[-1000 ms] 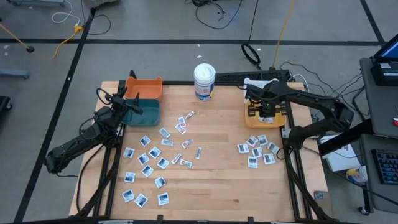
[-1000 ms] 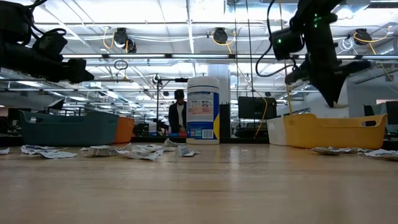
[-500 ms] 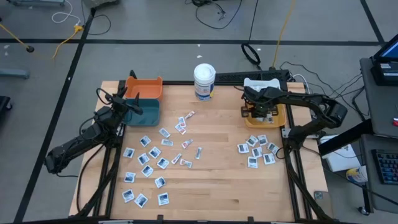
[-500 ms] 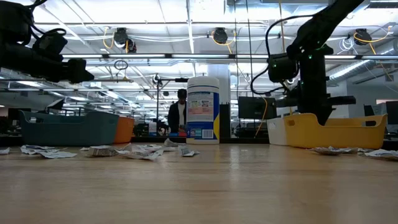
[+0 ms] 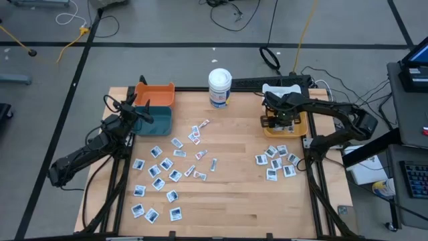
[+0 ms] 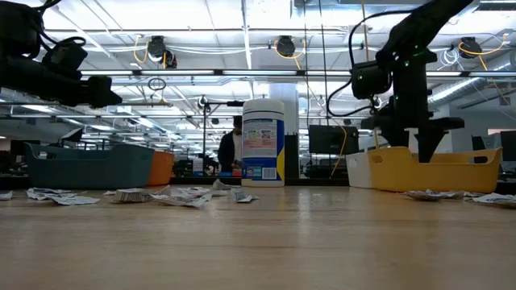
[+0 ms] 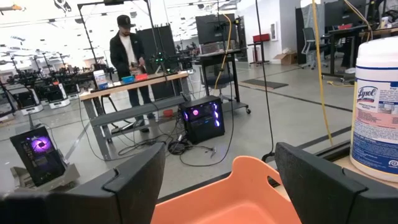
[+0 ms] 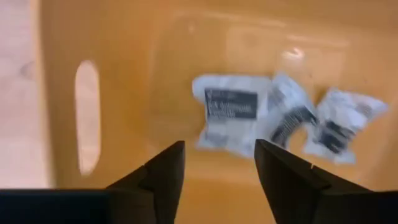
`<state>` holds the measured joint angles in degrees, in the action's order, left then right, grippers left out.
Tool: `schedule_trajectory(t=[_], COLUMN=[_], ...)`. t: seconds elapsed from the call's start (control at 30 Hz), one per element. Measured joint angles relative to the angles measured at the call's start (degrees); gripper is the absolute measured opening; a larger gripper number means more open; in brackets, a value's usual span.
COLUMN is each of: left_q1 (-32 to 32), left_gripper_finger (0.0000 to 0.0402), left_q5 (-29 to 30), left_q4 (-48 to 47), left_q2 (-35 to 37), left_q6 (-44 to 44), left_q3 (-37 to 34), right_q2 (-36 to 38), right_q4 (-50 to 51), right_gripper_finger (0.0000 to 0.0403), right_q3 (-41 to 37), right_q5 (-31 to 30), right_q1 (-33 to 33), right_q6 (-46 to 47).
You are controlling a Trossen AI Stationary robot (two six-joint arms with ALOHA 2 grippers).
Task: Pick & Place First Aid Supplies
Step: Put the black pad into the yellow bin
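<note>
looking down into the yellow bin (image 8: 124, 74), i see my right gripper (image 8: 217, 180) with its jaws parted and nothing between them; three packets (image 8: 230, 112) lie on the bin floor. they look light, flat and crinkly, so i'd pinch one by an edge. more packets (image 5: 164, 171) litter the wooden table (image 5: 234, 194). my left gripper (image 7: 221, 180) waits wide open and empty over the orange bin (image 7: 239, 199). beyond is a busy lab.

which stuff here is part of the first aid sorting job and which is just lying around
Job:
- packets on the table
- packets in the yellow bin
- yellow bin
- right gripper, above those packets

Lying about:
- wipes tub
- orange bin
- teal bin
</note>
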<state>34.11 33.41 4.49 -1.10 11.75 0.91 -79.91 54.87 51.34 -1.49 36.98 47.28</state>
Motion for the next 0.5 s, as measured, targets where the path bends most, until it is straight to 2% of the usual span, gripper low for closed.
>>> schedule_trajectory(t=[0.3, 0.5], left_q1=[0.0, 0.0], left_gripper_finger=[0.0308, 0.0308], left_q5=[0.0, 0.0], left_q4=[0.0, 0.0], left_q2=[0.0, 0.0], left_q6=[0.0, 0.0], left_q3=[0.0, 0.0], right_q2=[5.5, 10.0], right_q4=[10.5, 12.0], right_gripper_finger=[0.0185, 0.0174], right_q3=[4.0, 4.2], right_q5=[9.3, 10.7], right_q1=[-0.3, -2.7], right_q6=[7.2, 12.0])
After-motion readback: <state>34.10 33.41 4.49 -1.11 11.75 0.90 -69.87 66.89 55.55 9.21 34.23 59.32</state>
